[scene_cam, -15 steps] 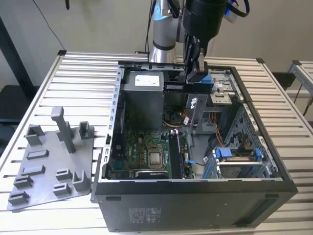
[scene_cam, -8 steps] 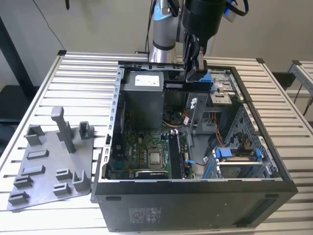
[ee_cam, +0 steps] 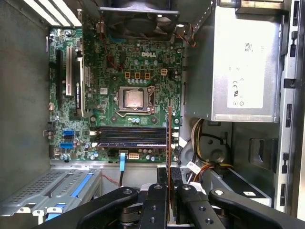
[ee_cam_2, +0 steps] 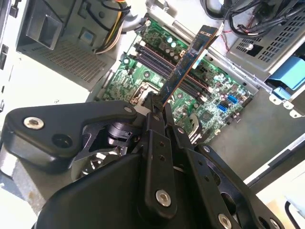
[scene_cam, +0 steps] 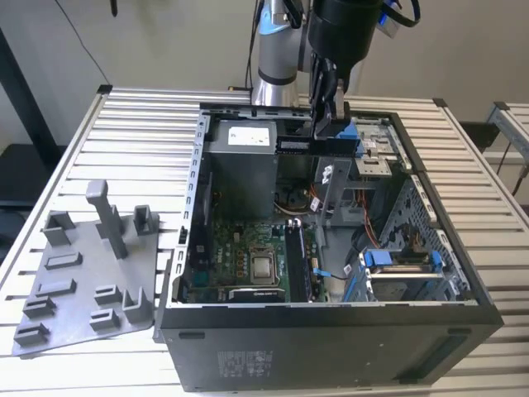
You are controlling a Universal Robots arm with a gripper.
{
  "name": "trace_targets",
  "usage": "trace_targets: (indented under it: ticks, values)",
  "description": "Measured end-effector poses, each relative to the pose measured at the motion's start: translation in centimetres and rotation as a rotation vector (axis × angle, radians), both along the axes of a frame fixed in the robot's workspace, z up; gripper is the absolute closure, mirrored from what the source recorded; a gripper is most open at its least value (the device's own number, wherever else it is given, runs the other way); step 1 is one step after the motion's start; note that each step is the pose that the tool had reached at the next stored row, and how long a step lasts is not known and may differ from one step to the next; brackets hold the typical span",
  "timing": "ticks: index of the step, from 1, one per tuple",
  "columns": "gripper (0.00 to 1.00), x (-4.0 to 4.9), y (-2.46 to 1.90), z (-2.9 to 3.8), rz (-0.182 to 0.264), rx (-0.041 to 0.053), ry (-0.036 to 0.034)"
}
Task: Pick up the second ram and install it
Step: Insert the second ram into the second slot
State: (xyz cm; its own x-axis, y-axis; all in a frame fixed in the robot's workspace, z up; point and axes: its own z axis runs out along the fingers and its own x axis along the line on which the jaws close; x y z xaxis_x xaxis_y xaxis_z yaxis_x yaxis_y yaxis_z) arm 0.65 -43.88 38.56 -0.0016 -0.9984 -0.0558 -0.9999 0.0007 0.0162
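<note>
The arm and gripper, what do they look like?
The arm is a silver-grey tube with a light blue joint cap, ending in a black cylindrical wrist with black and blue cables. The gripper is matte black, with flat linked bars joined by silver pins.

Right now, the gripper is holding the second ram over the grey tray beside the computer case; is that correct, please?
Not quite: the gripper holds the second ram over the green motherboard instead, as the second wrist view shows.

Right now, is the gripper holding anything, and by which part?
Yes: the gripper pinches the second ram near its middle; the rest juts out above the motherboard.
</note>
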Motion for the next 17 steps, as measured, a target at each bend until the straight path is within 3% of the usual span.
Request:
trace_targets:
  ticks: [4, 17]
  values:
    - [0.85, 0.00, -0.01, 0.00, -0.009, -0.0001, 0.0000]
    - [0.85, 0.00, -0.01, -0.04, -0.145, 0.0000, 0.0000]
